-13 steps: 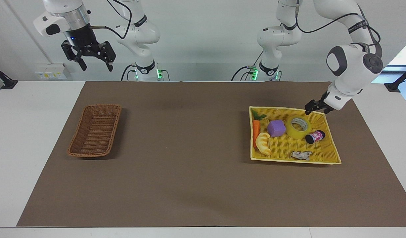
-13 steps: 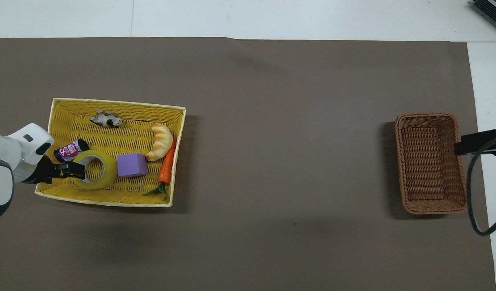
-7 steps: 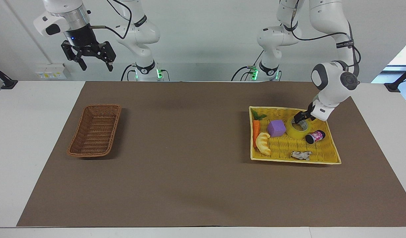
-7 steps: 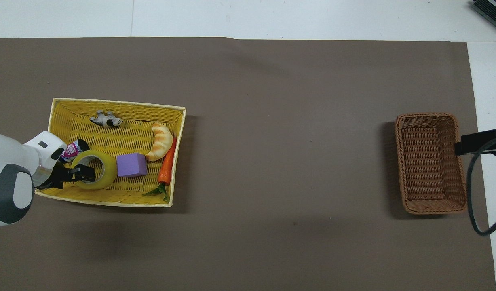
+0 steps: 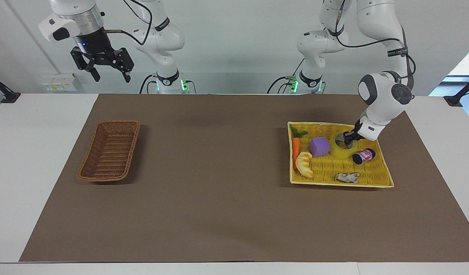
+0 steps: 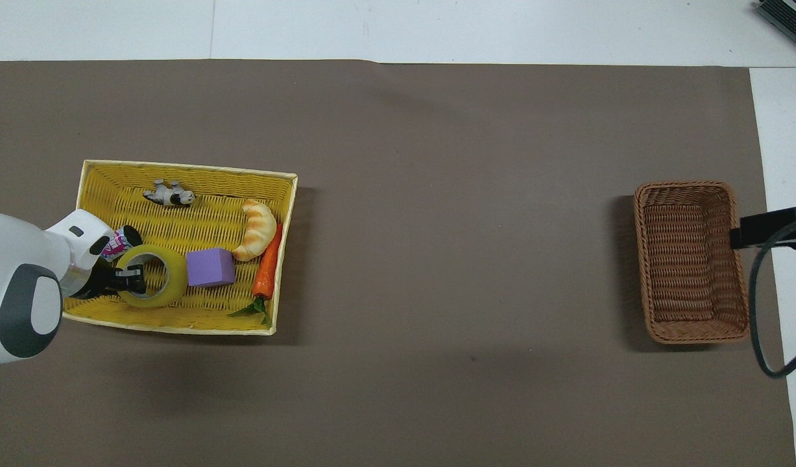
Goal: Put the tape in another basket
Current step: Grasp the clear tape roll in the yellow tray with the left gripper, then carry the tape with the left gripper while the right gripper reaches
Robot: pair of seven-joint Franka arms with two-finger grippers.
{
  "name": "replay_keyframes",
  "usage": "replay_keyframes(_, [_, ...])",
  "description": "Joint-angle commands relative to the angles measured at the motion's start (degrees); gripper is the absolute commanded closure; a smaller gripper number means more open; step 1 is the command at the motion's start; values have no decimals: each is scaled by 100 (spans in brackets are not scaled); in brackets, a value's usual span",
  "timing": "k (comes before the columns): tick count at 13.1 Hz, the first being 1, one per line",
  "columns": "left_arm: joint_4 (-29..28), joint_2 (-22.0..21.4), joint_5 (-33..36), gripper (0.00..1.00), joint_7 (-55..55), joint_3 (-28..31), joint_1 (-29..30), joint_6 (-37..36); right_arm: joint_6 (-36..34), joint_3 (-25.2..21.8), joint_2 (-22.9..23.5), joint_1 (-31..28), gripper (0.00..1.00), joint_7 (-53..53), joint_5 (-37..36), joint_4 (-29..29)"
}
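Within the last second the left gripper [image 5: 349,138] came down from the rim of the yellow tray [image 5: 387,179], at the right of the facing view, onto the tape [image 5: 339,151], and its fingers closed. They were now pinching the wall of the roll, one finger in the hole and one on the outside, as the overhead view shows at its lower left [image 6: 130,280]. The tape [image 6: 152,292] still lay inside the yellow tray [image 6: 177,167], touching the purple cube [image 5: 319,147] and just beside a small dark bottle with a pink label [image 5: 364,157]. The tray also seemed to have shifted a little with the contact.

In my judgement the grasp was made, so the next step would be to lift the roll and carry it to the brown basket [image 5: 110,150], which stood well apart at the left of the facing view with nothing visible in it. The way is long, so a hand-over may be needed.

The right gripper [image 5: 101,68] waited high at the upper left of the facing view, with its fingers spread.

The tray also held a carrot [image 5: 295,149], a croissant [image 5: 305,165] and a small grey figure [image 5: 347,177]. Both containers stood on a brown mat [image 5: 219,183] over a white table [image 5: 35,126], with a plain white wall at the top of the facing view.
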Motion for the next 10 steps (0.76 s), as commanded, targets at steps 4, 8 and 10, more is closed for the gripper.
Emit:
replay_keyframes(4, [1222,10,-32,100,-71,-27,-172,-1454,8,6,-33,-60,0,-130,137,-4])
replay_keyframes(8, [1926,-105,-32,100,-79,-54,-251,-2158,8,6,-24,-60,0,-130,137,-4])
replay_keyframes(10, [2059,-87,-32,100,-263,-54,-435,-2204,8,-2,-24,-60,0,-130,137,-4])
